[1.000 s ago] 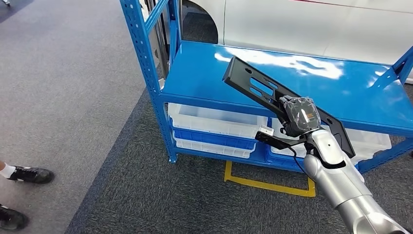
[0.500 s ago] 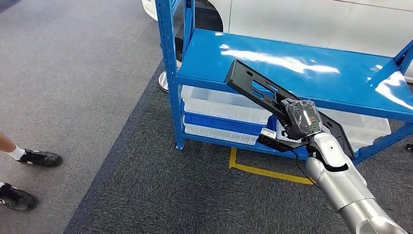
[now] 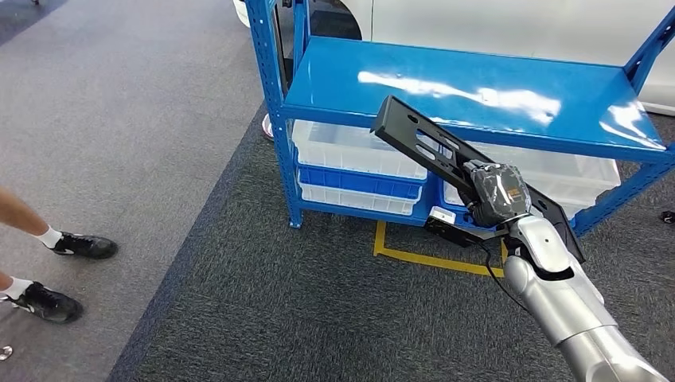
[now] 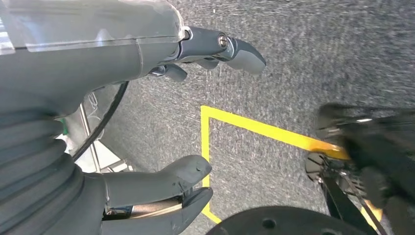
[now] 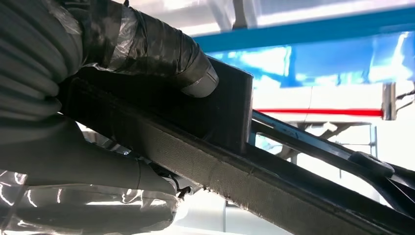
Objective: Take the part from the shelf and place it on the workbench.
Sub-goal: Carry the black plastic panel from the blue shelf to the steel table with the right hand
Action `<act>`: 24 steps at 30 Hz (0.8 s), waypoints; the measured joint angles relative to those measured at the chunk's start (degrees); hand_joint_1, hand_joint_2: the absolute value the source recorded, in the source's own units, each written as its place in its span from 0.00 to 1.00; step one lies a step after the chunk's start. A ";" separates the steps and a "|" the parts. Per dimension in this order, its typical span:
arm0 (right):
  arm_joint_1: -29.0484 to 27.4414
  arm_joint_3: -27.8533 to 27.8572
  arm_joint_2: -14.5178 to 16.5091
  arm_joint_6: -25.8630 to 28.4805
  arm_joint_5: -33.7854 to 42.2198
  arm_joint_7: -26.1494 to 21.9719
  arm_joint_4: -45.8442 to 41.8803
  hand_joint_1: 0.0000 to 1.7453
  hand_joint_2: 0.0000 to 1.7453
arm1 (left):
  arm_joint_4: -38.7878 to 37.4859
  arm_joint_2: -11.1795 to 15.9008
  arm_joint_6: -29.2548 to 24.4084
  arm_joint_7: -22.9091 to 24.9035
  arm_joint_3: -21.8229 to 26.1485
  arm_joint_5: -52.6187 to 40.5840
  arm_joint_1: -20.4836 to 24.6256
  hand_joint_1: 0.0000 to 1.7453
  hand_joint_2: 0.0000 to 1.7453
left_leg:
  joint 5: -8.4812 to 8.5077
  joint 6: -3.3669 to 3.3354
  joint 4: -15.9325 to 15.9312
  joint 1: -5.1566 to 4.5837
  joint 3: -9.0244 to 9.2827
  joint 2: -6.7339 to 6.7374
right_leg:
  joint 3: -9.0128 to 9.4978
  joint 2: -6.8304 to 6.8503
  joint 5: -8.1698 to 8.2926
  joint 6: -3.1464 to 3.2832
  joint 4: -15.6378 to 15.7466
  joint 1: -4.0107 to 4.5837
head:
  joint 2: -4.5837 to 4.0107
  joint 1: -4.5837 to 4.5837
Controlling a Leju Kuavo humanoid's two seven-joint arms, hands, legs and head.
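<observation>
Carpet [image 3: 263,318], grey and ribbed, lies nearest, with a person's black shoes [image 3: 68,274] at its far left edge. Above it the right hand [image 3: 495,193] grips the part [image 3: 422,142], a long black slotted bracket held tilted in the air in front of the shelf [image 3: 446,83], clear of its blue top. The left hand [image 4: 147,122] hangs over yellow floor tape [image 4: 254,128], fingers apart, holding nothing. White and blue bins [image 3: 358,171] sit on the lower tier. No writing is legible.
</observation>
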State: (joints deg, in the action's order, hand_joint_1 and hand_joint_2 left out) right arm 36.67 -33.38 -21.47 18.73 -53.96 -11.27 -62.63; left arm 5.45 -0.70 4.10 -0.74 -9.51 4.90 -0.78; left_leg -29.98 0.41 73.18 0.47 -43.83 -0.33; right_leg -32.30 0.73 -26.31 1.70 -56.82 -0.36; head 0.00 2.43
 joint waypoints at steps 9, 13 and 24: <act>-0.23 0.01 -0.40 -1.20 0.13 -0.01 -0.35 1.00 1.00 | 0.01 0.66 0.43 -1.05 0.02 0.34 0.11 0.00 1.00 | 1.76 -1.56 -15.04 -0.31 13.15 1.28 | -4.08 1.98 2.27 -1.97 -2.33 0.23 | 0.00 -0.04; -0.16 0.02 -0.66 -1.21 0.13 -0.06 -0.37 1.00 1.00 | 0.01 0.65 0.55 -1.06 0.02 0.34 0.05 0.00 1.00 | 3.24 -2.99 -15.95 0.24 12.65 0.69 | -6.06 0.11 -2.05 -2.90 -7.34 -0.06 | 0.00 -0.12; -0.86 -0.01 -1.42 -2.30 0.77 0.01 -0.66 1.00 1.00 | -0.01 0.57 0.89 -1.46 0.02 0.67 0.07 0.00 1.00 | 4.73 -0.49 -14.35 0.89 9.31 -4.09 | -0.70 -3.88 -1.59 -4.02 -2.45 -1.61 | 0.00 -0.07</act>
State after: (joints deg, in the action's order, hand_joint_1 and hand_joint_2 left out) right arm 35.81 -33.39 -22.89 16.43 -53.19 -11.26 -63.28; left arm 5.44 -0.13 4.99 -2.20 -9.49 5.57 -0.72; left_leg -25.25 -0.08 58.83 1.36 -34.52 -4.42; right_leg -33.00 -3.15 -27.90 -2.32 -59.27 -1.97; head 0.00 2.35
